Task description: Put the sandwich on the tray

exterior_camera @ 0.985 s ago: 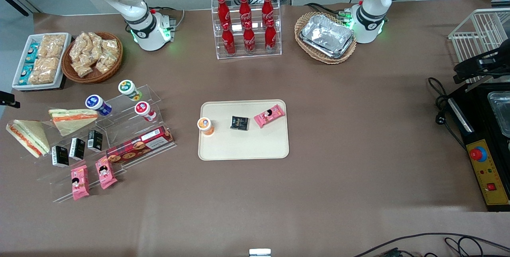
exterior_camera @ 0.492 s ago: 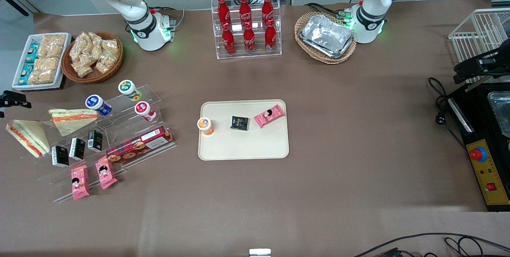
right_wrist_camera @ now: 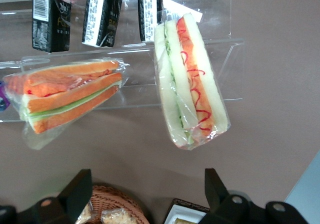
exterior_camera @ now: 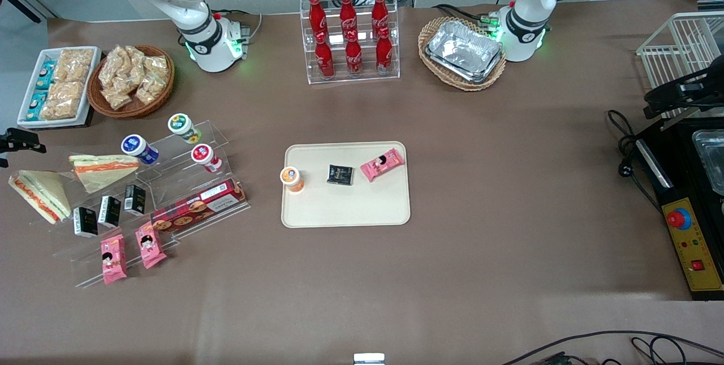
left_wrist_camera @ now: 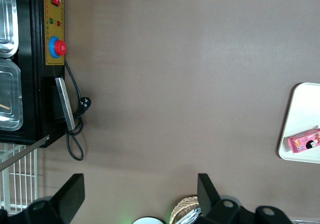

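Two clear-wrapped sandwich wedges lie at the working arm's end of the table. One sandwich (exterior_camera: 104, 170) (right_wrist_camera: 70, 97) rests on the acrylic stand. The other sandwich (exterior_camera: 39, 192) (right_wrist_camera: 192, 79) lies beside it, closer to the table's end. My gripper (exterior_camera: 17, 142) (right_wrist_camera: 146, 173) hovers above the table between the sandwiches and the white snack bin (exterior_camera: 56, 85). It is open and empty, and only part of it shows in the front view. The cream tray (exterior_camera: 350, 206) (left_wrist_camera: 302, 109) lies mid-table and holds an orange cup (exterior_camera: 292, 178), a black packet (exterior_camera: 340, 175) and a pink packet (exterior_camera: 382, 164).
The acrylic stand (exterior_camera: 181, 184) carries yoghurt cups, black cartons (exterior_camera: 108, 210), a biscuit box and pink packs. A wicker snack basket (exterior_camera: 131, 81) stands next to the white bin. A cola bottle rack (exterior_camera: 349, 37) and a basket of foil trays (exterior_camera: 464, 51) stand farther from the camera.
My gripper has come a little further into the front view, toward the sandwiches, and then held nearly still. Nothing on the table has moved.
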Robot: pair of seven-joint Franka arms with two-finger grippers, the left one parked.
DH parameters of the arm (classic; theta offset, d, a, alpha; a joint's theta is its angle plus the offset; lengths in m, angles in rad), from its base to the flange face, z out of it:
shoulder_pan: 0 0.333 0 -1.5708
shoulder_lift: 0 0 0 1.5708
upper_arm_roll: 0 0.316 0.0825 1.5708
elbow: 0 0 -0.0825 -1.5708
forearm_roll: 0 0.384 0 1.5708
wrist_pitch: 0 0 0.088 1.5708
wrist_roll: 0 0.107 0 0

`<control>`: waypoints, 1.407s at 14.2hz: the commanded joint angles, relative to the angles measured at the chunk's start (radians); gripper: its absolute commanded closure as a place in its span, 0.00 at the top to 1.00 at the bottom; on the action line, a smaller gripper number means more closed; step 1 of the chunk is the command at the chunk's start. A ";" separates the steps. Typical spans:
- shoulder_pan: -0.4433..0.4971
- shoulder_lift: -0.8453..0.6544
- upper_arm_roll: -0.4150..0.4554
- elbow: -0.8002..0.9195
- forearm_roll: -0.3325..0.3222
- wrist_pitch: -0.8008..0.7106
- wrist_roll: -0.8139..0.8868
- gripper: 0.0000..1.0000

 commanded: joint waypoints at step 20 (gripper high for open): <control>-0.020 0.103 0.004 -0.090 0.101 0.341 -0.115 0.74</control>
